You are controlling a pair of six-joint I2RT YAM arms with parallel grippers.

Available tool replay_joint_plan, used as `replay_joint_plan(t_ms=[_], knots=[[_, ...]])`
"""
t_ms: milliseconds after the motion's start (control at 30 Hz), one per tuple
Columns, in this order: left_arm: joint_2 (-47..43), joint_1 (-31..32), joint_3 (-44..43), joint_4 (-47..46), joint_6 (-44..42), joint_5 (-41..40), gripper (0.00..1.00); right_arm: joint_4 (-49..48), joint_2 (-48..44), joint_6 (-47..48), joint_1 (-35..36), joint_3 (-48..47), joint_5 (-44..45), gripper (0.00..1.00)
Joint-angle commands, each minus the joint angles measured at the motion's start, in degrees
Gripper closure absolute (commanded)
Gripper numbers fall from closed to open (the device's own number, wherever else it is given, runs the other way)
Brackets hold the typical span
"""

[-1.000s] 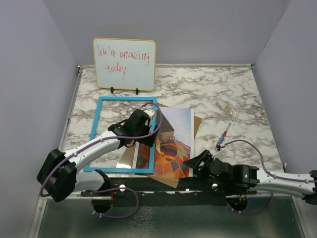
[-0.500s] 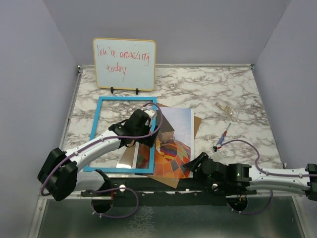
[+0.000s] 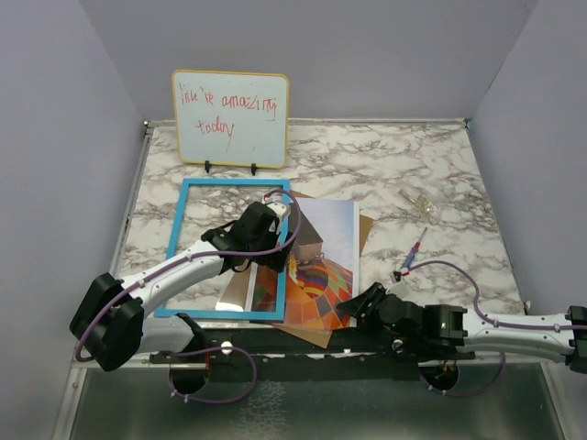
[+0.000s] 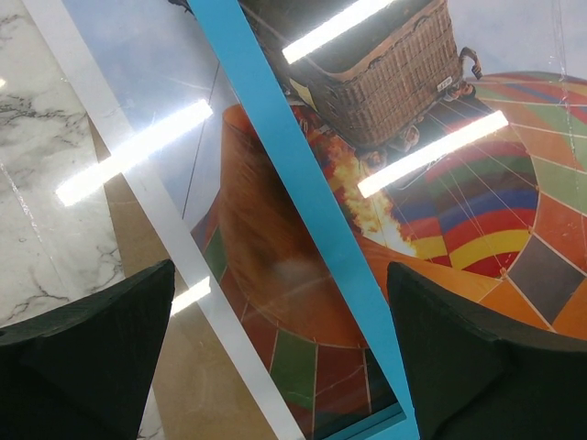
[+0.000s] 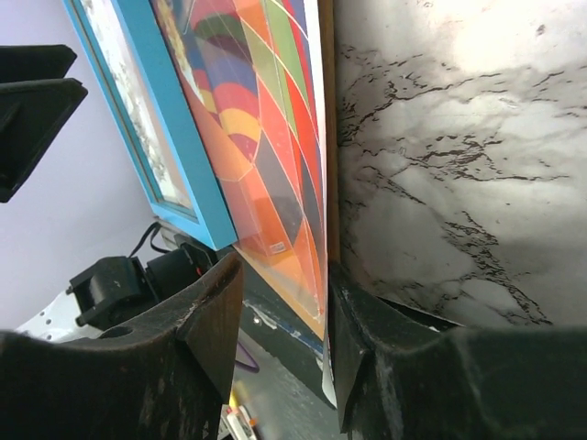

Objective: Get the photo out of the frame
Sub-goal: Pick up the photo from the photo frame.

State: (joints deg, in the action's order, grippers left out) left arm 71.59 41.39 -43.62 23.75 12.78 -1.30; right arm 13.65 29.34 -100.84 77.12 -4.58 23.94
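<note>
Evidently left gripper [image 4: 280, 344] spread wide, empty, straddling rim of frame [image 4: 275, 183] — likely steadying it; right gripper [image 5: 284, 284] narrowly parted around corner of photo [image 5: 275, 137], unclamped — poised to pull.

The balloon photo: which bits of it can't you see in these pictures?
Top view: the left side of the photo is covered by the left arm and the frame rim.
Left wrist view: it runs off the edges; bright light streaks blot out parts.
Right wrist view: only a long strip shows, running down to between the right claw fingers; the rest leaves the top edge.
</note>
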Motion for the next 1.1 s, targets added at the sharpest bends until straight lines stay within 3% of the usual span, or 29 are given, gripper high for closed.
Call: replay_joint_plan(t_ms=[0, 400, 667, 1067], knots=[[0.7, 0.0, -1.7, 0.9, -0.4, 0.6, 0.03, -3.7, 0.0, 0.4, -0.2, 3.1, 0.7, 0.56], [1.5, 0.0, -2.0, 1.0, -0.7, 1.3, 0.02, 0.1, -0.1, -0.3, -0.6, 3.1, 2.5, 0.76], [1.1, 0.0, -1.9, 1.1, -0.6, 1.2, 0.01, -5.8, 5.3, 1.1, -1.4, 3.4, 1.7, 0.73], [1.3, 0.0, -1.8, 1.1, -0.7, 1.3, 0.01, -16.5, 9.7, 8.6, -8.4, 3.6, -4.5, 0.80]])
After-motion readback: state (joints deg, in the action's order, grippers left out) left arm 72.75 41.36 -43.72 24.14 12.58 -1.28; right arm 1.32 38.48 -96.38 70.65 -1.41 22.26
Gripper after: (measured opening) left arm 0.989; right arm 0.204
